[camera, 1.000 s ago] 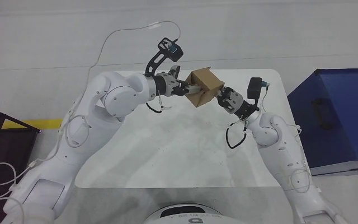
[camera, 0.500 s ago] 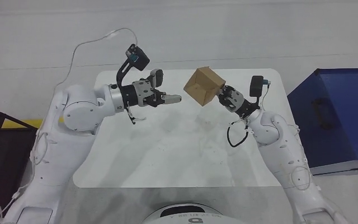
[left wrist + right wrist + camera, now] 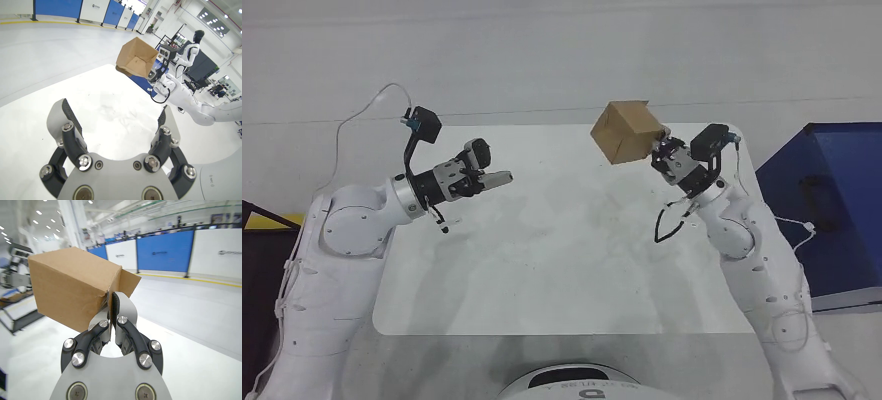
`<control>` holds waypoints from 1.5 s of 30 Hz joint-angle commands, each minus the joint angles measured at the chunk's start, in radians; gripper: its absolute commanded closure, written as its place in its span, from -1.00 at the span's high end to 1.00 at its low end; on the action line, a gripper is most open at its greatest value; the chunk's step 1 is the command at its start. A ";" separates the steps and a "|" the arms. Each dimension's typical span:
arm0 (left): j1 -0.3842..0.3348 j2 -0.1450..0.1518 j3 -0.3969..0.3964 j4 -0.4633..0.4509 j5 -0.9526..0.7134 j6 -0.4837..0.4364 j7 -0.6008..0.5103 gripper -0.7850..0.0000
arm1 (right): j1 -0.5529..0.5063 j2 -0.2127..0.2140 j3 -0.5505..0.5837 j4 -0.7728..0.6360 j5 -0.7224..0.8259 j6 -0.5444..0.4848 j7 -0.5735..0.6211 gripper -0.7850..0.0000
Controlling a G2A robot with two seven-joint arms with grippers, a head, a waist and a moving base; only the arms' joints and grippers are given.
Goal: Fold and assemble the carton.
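Two arms were up over the white table [image 3: 562, 260], well apart from each other. R gripper [image 3: 660, 152] sat above the table's far right corner w/ the brown carton [image 3: 626, 130] in it. The carton was lifted clear of the tabletop and tilted, over the far edge.

In the R wrist view the R gripper [image 3: 111, 299] was clamped on the carton [image 3: 71, 289]. Its fingers [image 3: 122, 306] were pinched together on a thin cardboard wall at the box's near lower corner, and a loose flap stuck out past that corner.

From the L wrist view the carton [image 3: 136, 58] showed its open side. It was hollow inside, w/ flaps folded across the far end and one small flap hanging under the low edge.

L gripper [image 3: 500, 179] hung over the far left part of the table, pointing across toward the carton but well short of it. In its own wrist view the L gripper [image 3: 115, 104] had jaws wide apart, nothing btw them, and ribbed pads [image 3: 72, 115] facing each other above bare tabletop.

Bkgd: a dark blue bin [image 3: 832, 200] stood on the floor just beside the table's right side. A second humanoid robot [image 3: 191, 51] stood beyond the carton in the L wrist view. Blue and white partition panels [image 3: 164, 251] lined the hall in the R wrist view.
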 commanded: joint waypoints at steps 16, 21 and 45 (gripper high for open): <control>-0.001 0.000 0.000 -0.001 0.000 0.000 -0.001 1.00 | -0.098 0.000 -0.276 -0.272 -1.094 0.107 0.759 -0.79; -0.001 0.000 0.000 -0.001 0.000 0.000 -0.001 1.00 | -0.107 -0.010 -0.310 -0.321 -1.088 0.124 0.746 1.00; -0.001 0.000 0.000 -0.001 0.000 0.000 -0.001 1.00 | -0.070 -0.045 -0.045 -0.106 -0.017 0.268 0.255 1.00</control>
